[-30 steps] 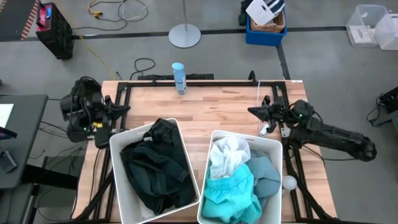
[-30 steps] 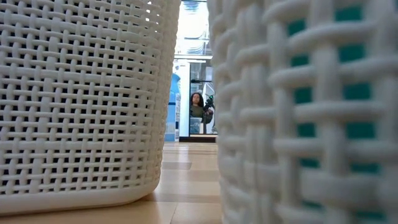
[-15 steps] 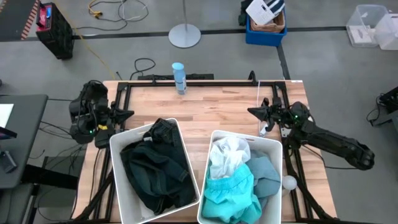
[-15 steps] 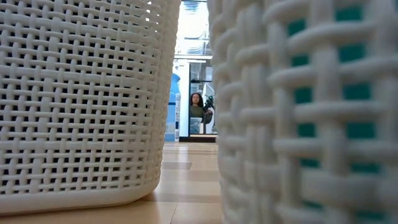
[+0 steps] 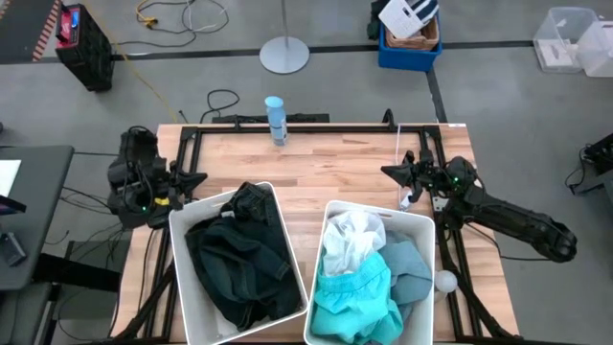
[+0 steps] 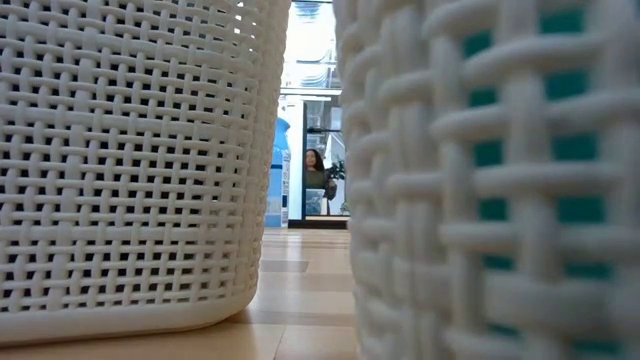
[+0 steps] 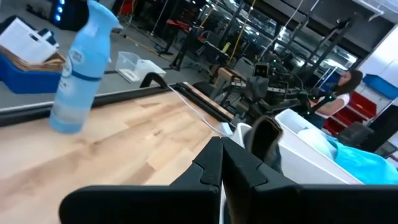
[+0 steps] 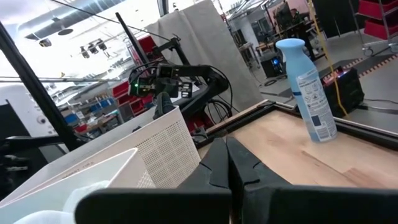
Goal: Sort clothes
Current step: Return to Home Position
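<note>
Black and dark green clothes (image 5: 239, 257) fill the left white bin (image 5: 182, 225). White (image 5: 350, 235), pale grey-blue (image 5: 410, 268) and turquoise (image 5: 352, 295) clothes fill the right white bin (image 5: 417, 222). My left gripper (image 5: 196, 176) is shut and empty at the table's left edge, just beyond the left bin's far corner. My right gripper (image 5: 388, 172) is shut and empty at the right, beyond the right bin. Both grippers also show shut in their own wrist views: the left (image 7: 221, 163) and the right (image 8: 226, 160).
A slim blue spray bottle (image 5: 276, 120) stands at the table's far edge. Bare wood lies between the bottle and the bins. A black frame rail (image 5: 287, 120) runs along the far edge. A person (image 6: 318, 180) shows far off in the room.
My left arm has sunk a little, its gripper staying shut just beyond the left bin's far corner. My right arm has shifted slightly. The clothes have not moved.
</note>
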Controlling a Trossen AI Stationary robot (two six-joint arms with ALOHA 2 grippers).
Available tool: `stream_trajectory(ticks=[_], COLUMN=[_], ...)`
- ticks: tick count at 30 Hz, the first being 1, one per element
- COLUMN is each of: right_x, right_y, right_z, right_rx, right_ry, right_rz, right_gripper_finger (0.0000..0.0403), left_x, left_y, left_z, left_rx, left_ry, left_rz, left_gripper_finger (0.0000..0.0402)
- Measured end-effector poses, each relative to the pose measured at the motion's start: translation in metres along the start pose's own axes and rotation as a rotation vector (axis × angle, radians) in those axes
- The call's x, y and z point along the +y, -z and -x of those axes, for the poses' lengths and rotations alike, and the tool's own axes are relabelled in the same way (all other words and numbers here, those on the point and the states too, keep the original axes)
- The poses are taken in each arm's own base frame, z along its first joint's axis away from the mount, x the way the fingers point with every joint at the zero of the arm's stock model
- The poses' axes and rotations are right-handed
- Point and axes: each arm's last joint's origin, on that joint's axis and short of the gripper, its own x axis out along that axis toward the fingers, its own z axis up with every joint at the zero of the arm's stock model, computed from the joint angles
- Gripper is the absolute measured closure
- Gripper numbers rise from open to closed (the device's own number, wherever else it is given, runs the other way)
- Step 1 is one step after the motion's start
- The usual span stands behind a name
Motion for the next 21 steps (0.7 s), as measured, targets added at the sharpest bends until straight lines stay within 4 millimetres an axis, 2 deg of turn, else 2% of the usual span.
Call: stream_trajectory(ticks=[12,17,21], right_x=[-0.003,-0.006,-0.008], right_y=[0.004,0.006,0.008], right_z=[-0.002,-0.005,-0.006], right_rx=[0.034,0.058,0.071], right_ry=[0.019,0.033,0.04], right_rz=[-0.016,-0.03,-0.04], right_gripper_finger=[0.0402,0.0402,0.0402], left_x=[-0.048,-0.067,-0.085], left_y=[0.031,0.049,0.049], left_z=[-0.007,-0.021,-0.037], left_rx=[-0.047,-0.099,-0.148], left_ry=[-0.098,-0.212,-0.31], left_rz=[-0.133,-0.199,-0.201], left_gripper_finger=[0.0401,0.0401,0.0401])
